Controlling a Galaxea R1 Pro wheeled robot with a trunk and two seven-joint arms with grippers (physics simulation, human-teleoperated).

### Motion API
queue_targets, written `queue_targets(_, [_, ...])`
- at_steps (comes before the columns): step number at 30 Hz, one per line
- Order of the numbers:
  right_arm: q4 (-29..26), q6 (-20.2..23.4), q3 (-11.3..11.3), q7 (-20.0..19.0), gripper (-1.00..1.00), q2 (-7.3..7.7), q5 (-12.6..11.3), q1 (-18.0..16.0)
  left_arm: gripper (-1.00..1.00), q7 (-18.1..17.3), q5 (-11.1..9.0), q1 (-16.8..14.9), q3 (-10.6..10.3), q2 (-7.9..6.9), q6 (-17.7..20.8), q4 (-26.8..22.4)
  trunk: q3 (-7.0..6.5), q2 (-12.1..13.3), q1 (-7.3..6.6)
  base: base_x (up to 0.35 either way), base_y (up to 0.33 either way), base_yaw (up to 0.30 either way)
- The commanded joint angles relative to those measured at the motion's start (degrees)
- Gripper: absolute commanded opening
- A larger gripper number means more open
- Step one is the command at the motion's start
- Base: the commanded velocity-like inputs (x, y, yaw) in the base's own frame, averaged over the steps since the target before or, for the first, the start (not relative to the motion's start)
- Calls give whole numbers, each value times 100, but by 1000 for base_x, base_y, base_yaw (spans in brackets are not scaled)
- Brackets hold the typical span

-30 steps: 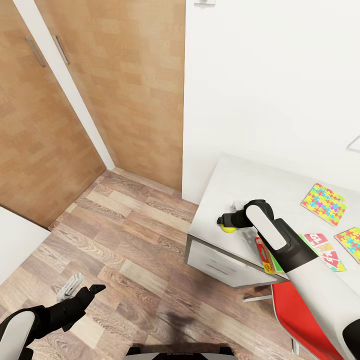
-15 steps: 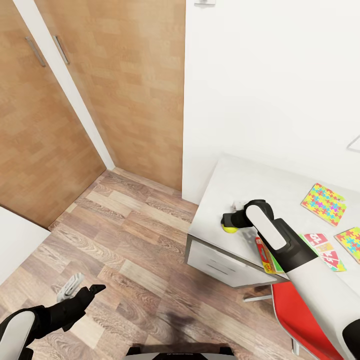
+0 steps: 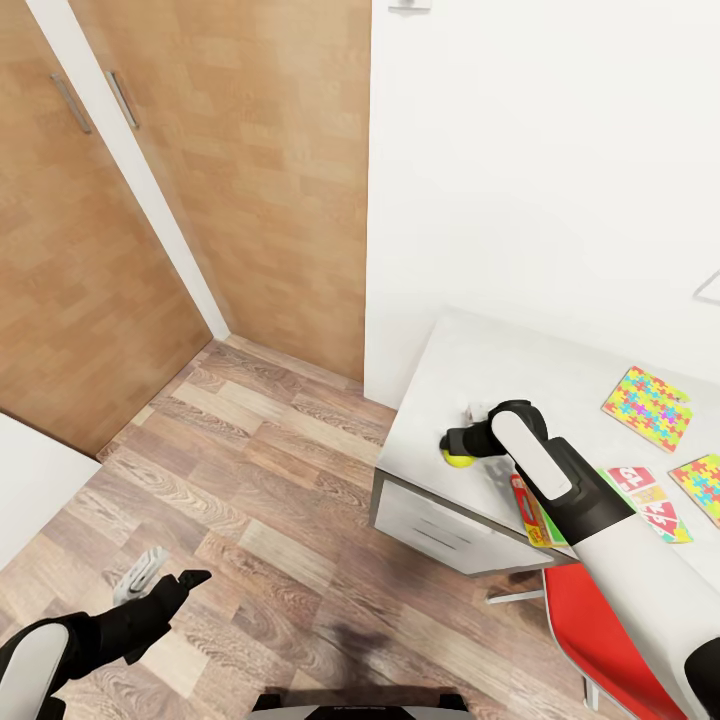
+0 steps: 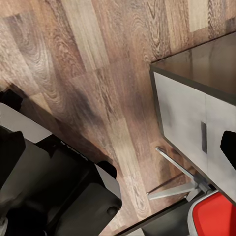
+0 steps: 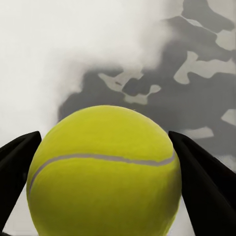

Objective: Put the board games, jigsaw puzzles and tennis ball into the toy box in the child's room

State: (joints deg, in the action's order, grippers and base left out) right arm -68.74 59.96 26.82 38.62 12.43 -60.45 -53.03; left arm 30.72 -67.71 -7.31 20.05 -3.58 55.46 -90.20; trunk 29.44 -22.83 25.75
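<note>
- The wood plank floor (image 3: 270, 520) takes up the lower left of the head view, below a wooden door (image 3: 70, 250) and a white wall (image 3: 540, 150).
- The pale desk (image 3: 480, 360) stands in the right corner against that wall; its right end is cut off by the frame edge, and its lower light-grey cabinet with a drawer front (image 4: 182, 123) shows in the left wrist view.
- A red chair seat (image 3: 590, 630) sits in front of the desk, mostly hidden by the right arm.
- The Skip-Bo board game (image 3: 640, 495) lies flat near the desk's front edge, partly covered by the right forearm, so its full outline cannot be made out.
- 2 jigsaw puzzles lie flat on the desk: 1 square (image 3: 648, 407) farther back, 1 (image 3: 702, 485) cut off at the right edge.
- The right pincer (image 3: 455, 441) is at the tennis ball (image 5: 104, 172) on the desk near its left front corner; its 2 dark fingers (image 5: 14, 172) flank the ball on both sides, but contact is hard to judge.
- The left pincer (image 3: 160, 580) hangs low over the floor, well apart from the desk, its 2 fingers spread and holding nothing.
</note>
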Motion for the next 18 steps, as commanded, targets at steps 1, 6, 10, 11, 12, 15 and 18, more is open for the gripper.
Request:
queue_targets(1, [-4, 4, 16, 63, -100, 5, -99, -5, 100, 58, -64, -1, 5, 0, 17, -6, 9, -9, 4, 0, 0, 0])
queue_targets(6, [-2, 4, 16, 61, -100, 13, -100, -5, 100, 54, -88, 6, 4, -2, 17, -6, 9, -9, 4, 0, 0, 0])
queue_targets(10, [-7, 4, 5, 59, -100, 35, -117, -5, 100, 51, -106, 9, -1, 3, 17, -6, 9, -9, 4, 0, 0, 0])
queue_targets(11, [-16, 4, -1, 59, -100, 40, -120, -5, 100, 50, -109, 9, -6, 6, 17, -6, 9, -9, 4, 0, 0, 0])
queue_targets(12, [-28, 4, -8, 59, -100, 45, -123, -5, 100, 50, -111, 9, -12, 8, 17, -6, 9, -9, 4, 0, 0, 0])
queue_targets(15, [-54, 4, -23, 58, -100, 53, -130, -5, 100, 46, -116, 6, -26, 17, 17, -6, 9, -9, 4, 0, 0, 0])
queue_targets(18, [-90, 4, -46, 58, -100, 67, -140, -5, 100, 40, -125, -30, -39, 29, 17, -10, 9, -9, 4, 0, 0, 0])
